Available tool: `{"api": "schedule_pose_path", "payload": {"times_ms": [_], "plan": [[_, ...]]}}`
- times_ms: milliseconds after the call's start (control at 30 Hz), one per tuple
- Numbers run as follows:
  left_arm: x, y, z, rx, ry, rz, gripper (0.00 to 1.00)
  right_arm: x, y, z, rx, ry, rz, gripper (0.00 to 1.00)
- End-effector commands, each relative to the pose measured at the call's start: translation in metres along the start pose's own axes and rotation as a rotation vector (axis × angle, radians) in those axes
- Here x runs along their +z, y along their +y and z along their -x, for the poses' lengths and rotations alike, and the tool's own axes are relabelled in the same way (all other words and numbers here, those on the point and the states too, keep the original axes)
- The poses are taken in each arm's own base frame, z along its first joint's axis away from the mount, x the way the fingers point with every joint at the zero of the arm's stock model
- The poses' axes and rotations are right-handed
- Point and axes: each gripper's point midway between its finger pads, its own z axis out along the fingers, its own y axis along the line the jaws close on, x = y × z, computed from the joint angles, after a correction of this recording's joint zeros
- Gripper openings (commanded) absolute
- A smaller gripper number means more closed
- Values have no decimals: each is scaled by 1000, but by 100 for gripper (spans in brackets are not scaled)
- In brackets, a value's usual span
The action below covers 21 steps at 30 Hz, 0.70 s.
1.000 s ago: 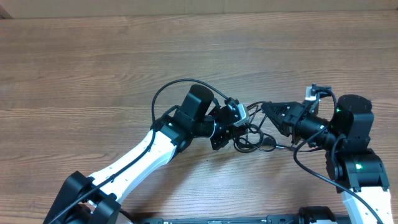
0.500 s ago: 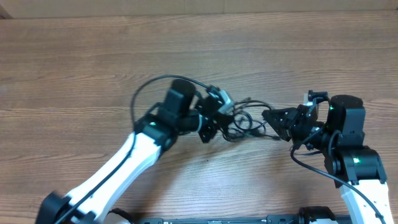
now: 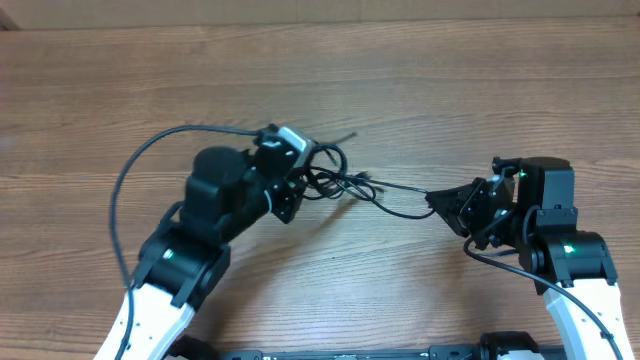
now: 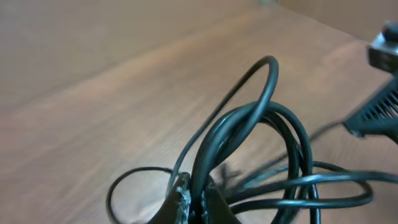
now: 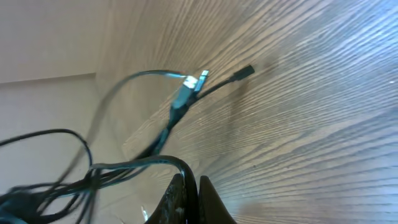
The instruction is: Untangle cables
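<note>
Seen from my remote station: the surface (image 3: 420, 90) reads as brown wood-grain board, matt with a faint sheen along the grain. The cables (image 3: 345, 185) wear smooth black plastic sheathing that catches light glossily in my left wrist view; one plug tip (image 5: 200, 78) glints as bright bare metal. The right tool (image 3: 436, 198) looks matt black plastic, ribbed, and the right arm's shell (image 3: 590, 325) is glossy white plastic.

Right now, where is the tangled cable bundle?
In the overhead view, the cable bundle is near the picture's centre, clamped in the left jaws, with one strand stretched rightward to the right jaws.
</note>
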Motion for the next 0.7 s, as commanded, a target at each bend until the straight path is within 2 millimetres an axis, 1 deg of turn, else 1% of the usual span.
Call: {"api": "schedule_pose_path", "payload": {"times_ms": [0, 233, 433, 533, 667], "plan": [[-28, 33, 19, -1, -78, 209, 4, -3, -10, 13, -24, -74, -68, 4], [-56, 31, 41, 14, -183, 237, 4, -4, -18, 9, -44, -61, -103, 4], [-72, 28, 55, 25, -253, 242, 4, -4, -21, 7, -39, -53, -115, 4], [-79, 29, 64, 29, -293, 254, 4, -5, -29, 8, -27, -64, -153, 4], [-89, 35, 72, 24, -335, 297, 4, -7, -41, 8, -30, -75, -211, 4]]}}
